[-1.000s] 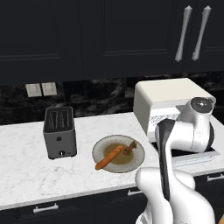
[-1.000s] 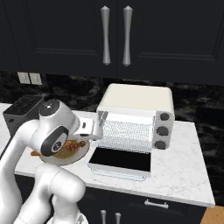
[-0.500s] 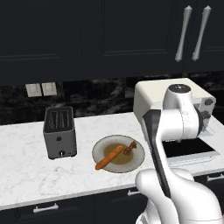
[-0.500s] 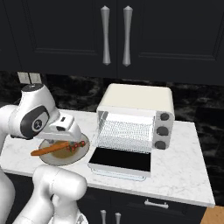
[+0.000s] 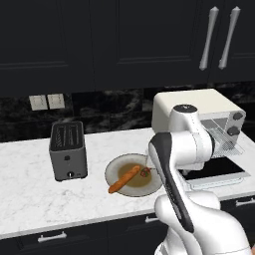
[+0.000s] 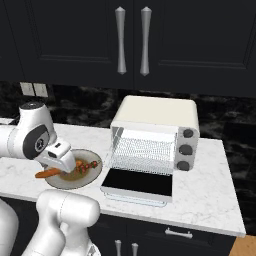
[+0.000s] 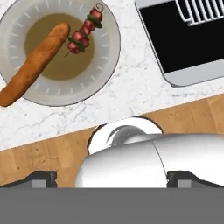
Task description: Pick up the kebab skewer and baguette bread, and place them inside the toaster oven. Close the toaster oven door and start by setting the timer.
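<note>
Both baguette bread (image 7: 33,63) and kebab skewer (image 7: 84,34) lie diagonally, parallel.

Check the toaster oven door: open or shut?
Open. The toaster oven door lies flat on the counter, baring the wire rack inside.

I count one plate (image 7: 107,52), and on it one baguette bread (image 7: 33,65) and one kebab skewer (image 7: 83,33). One toaster oven (image 6: 157,132) (its one door (image 6: 137,184) lies folded down) carries three dark knobs (image 6: 184,149). One grey toaster (image 5: 67,149), two wall outlets (image 5: 47,101).
</note>
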